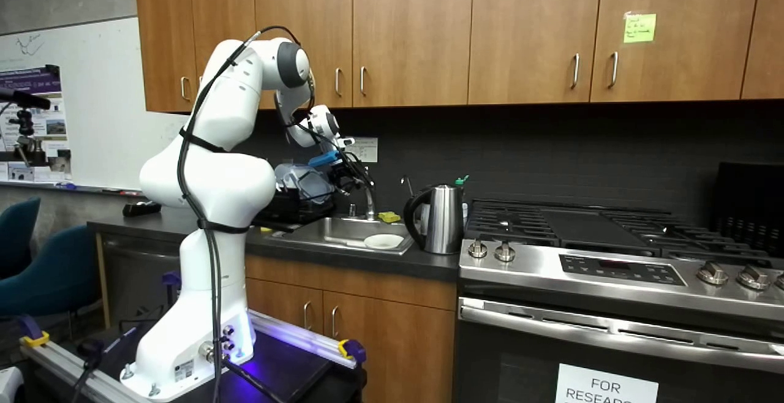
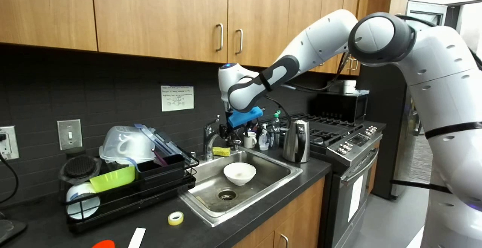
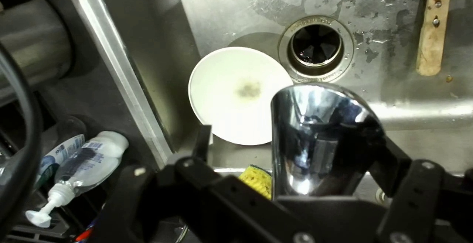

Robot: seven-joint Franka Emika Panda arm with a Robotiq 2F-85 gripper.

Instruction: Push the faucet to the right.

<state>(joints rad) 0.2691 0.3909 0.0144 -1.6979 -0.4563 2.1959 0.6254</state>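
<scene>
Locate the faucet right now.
In both exterior views, the faucet stands at the back of the sink, just left of the yellow sponge; in the wrist view, its spout shows between the open fingers.

Silvery faucet (image 2: 208,143), black claw (image 3: 298,152), white bowl (image 2: 240,173), yellow sponge (image 2: 221,151), brown wood-grained cabinets (image 1: 410,35).

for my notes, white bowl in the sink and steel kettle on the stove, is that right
Not on the stove: the steel kettle stands on the counter beside it, as both exterior views show. The white bowl is in the sink.
</scene>
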